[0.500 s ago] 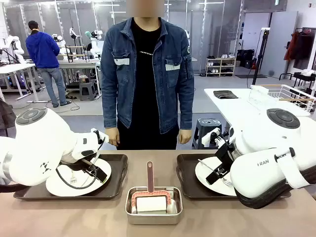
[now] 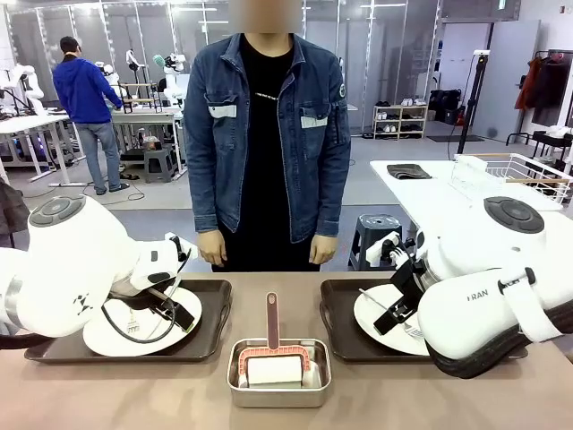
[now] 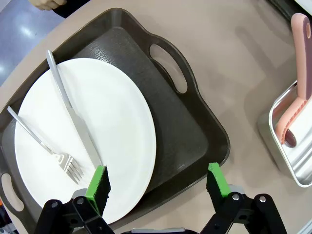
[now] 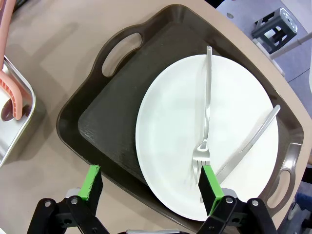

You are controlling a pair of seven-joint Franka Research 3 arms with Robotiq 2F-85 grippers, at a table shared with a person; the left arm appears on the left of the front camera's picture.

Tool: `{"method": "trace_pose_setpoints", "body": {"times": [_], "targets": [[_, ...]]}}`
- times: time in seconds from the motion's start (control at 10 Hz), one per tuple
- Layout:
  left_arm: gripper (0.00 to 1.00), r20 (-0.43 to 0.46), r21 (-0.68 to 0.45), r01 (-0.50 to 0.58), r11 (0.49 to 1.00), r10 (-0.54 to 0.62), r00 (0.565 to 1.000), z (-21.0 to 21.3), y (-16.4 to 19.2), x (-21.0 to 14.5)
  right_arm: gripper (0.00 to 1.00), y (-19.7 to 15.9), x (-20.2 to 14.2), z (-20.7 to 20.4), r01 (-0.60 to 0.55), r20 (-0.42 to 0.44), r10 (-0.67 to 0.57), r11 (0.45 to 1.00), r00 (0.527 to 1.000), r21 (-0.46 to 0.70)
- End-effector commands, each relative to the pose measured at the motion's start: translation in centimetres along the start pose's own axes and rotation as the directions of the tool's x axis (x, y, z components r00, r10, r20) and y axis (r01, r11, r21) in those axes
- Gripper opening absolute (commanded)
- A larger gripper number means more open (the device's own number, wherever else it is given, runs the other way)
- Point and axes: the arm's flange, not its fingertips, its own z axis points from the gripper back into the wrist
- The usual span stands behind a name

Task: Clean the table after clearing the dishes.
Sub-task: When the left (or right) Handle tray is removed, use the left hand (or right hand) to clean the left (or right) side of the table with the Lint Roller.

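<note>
Two white plates lie on dark brown handled trays on the tan table (image 2: 134, 394). The left plate (image 3: 83, 136) carries a knife (image 3: 73, 114) and a fork (image 3: 41, 144). My left gripper (image 3: 157, 184) hovers open above its tray (image 3: 185, 131), the near rim running between the green pads. The right plate (image 4: 207, 134) holds a fork (image 4: 205, 112) and a knife (image 4: 248, 144). Above the near edge of that tray (image 4: 112, 112) my right gripper (image 4: 151, 185) is open too. In the front view the left gripper (image 2: 175, 309) and right gripper (image 2: 398, 309) sit low over the plates.
A shiny steel pan (image 2: 278, 372) with a pink-handled tool (image 2: 271, 322) and a white block stands at the table's front middle. A person in a denim jacket (image 2: 269, 134) stands at the far edge, hands hanging down. A white table (image 2: 430, 193) with a wire basket is behind on the right.
Both arms and the dishes are as they were. The person's hands have shifted slightly at the far edge.
</note>
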Motion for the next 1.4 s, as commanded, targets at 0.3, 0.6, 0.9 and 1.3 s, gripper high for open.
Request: {"method": "trace_pose_setpoints", "body": {"times": [0.3,0.6,0.9,1.3], "targets": [[1.00,0.000,0.000,-0.001,1.000,0.001,1.000,0.0,0.0,0.0,1.00,0.1,0.0,0.1,0.000,0.002,0.000,1.000,1.000,0.000],[1.00,0.000,0.000,0.000,1.000,0.000,1.000,0.0,0.0,0.0,1.00,-1.4,1.2,0.7,-0.068,0.007,0.068,0.997,0.998,0.049],[1.00,-0.022,-0.221,0.027,0.975,-0.033,0.999,4.4,4.5,3.4,1.00,-5.6,5.2,3.7,-0.022,-0.004,0.023,0.986,1.000,0.164],[1.00,0.052,-0.667,0.010,0.745,0.033,0.998,11.0,12.5,0.2,1.00,-12.6,4.6,7.2,0.167,0.008,-0.226,0.742,0.974,0.649]]}}
